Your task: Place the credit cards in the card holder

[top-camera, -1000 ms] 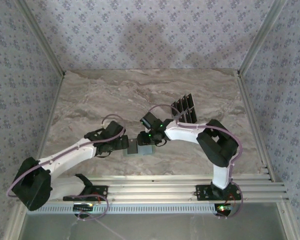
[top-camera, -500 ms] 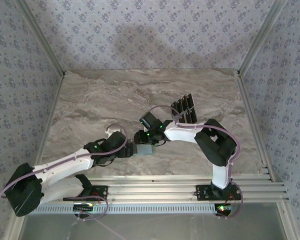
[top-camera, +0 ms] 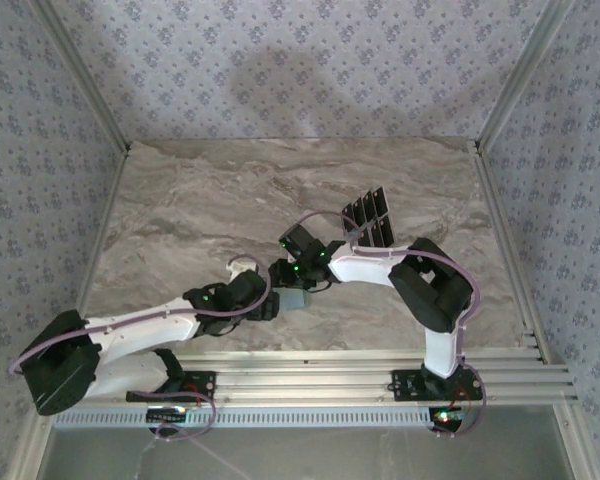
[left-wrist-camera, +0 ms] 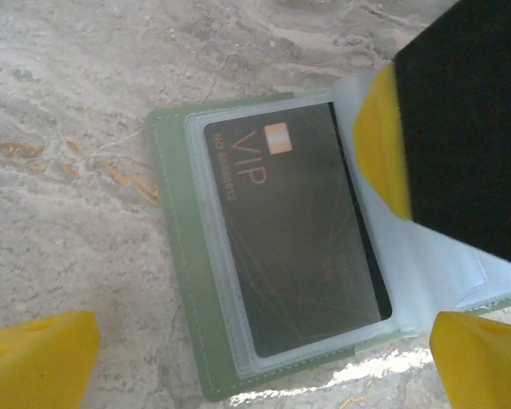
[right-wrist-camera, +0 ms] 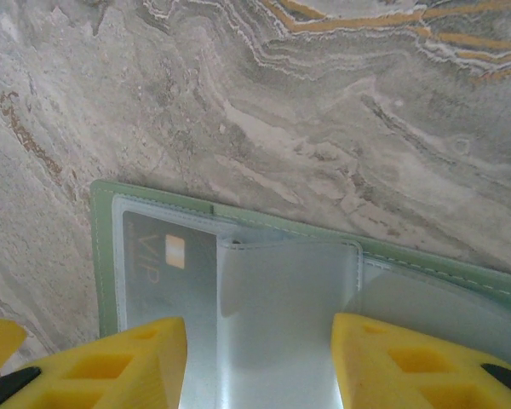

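As it lies (open), card holder point(left-wrist-camera: 177, 256) touches right hand point(right-wrist-camera: 260, 366).

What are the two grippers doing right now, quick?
Left gripper: open, holding nothing, over the card holder.
Right gripper: open, fingers on either side of the holder's clear sleeve.

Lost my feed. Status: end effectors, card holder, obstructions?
Left end effector open, empty, at open card holder. Right end effector open, straddling clear sleeve. One credit card sleeved; others fanned beyond.

One card holder point(left-wrist-camera: 183, 281), one credit card point(left-wrist-camera: 298, 239) sleeved inside, fanned loose cards point(top-camera: 370, 218) (number unclear)
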Available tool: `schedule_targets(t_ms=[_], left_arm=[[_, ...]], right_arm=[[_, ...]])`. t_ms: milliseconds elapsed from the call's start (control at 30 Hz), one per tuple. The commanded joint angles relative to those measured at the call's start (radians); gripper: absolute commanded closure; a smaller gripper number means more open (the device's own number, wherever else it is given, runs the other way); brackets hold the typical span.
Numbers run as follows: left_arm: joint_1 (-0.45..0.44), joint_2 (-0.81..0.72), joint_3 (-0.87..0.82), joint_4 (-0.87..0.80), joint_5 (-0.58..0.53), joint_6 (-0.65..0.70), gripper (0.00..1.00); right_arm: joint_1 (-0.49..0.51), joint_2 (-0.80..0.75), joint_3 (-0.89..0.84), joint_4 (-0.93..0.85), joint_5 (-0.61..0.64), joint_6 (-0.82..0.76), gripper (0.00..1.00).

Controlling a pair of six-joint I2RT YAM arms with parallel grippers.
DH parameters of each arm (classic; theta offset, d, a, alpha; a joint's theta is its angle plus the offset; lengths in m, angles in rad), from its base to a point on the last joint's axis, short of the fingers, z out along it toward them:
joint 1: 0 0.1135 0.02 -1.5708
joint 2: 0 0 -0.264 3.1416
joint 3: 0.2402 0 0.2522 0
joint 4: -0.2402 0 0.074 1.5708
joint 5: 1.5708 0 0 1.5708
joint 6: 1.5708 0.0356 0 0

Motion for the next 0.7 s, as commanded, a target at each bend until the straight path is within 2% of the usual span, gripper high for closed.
schedule_targets(t_ms=[0,667], left_arm=[[-0.009,0.035,0.056,0.037,-0.028,0.035,0.0],[-0.008,0.203,0.078,0.031,-0.064,0.062,0.0]], right_arm=[[0.007,0.032,-0.026,-0.026,-0.009,0.016,0.49],[-0.004,0.005,-0.013,-0.029,-0.025,0.021,0.49]])
